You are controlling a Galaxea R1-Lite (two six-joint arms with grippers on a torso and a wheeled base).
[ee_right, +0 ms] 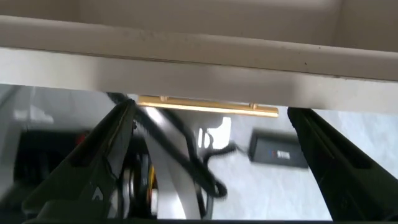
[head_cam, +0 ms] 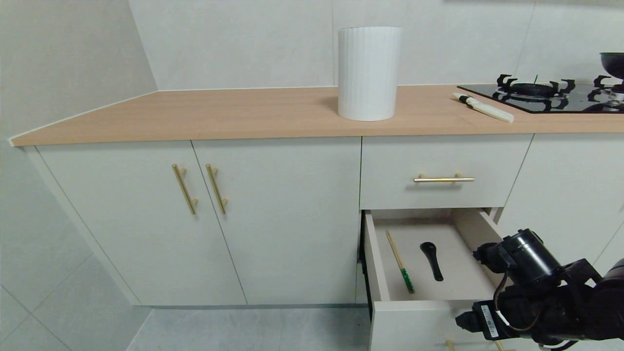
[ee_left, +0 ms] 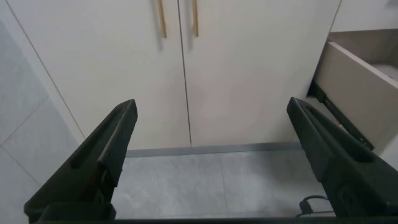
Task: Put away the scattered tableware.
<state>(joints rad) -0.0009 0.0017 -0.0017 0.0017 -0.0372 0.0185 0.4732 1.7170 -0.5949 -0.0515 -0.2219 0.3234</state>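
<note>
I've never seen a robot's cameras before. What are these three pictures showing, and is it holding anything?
It is a two-armed robot. The big picture comes from its head, looking at a kitchen counter bearing a white canister and a knife. Below, an open drawer holds chopsticks and a black spoon. The other two come from wrist cameras. The left tool and right tool are both open and empty; the right one sits by the drawer's gold handle.

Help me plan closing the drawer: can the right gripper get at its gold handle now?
Probably yes: the right gripper is open, the gold handle sits straight ahead of its fingers, nothing between.
</note>
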